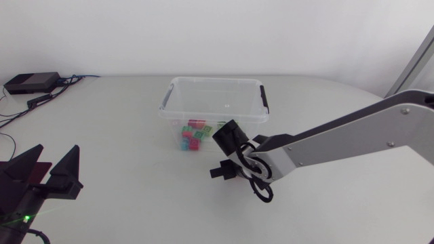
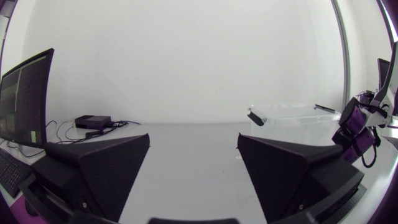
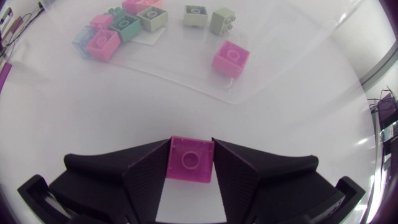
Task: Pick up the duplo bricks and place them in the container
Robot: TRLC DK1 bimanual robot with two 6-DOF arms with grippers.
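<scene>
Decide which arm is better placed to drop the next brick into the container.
Right: the right gripper is shut on a pink brick near the container; the left gripper is open, empty and farther off.

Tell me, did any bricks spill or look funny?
Nothing stands out. The loose bricks lie inside the clear container, none spilled on the table, and the right gripper holds a pink brick squarely.

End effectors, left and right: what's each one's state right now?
Left end effector: open, holding nothing.
Right end effector: closed on a pink duplo brick.
</scene>
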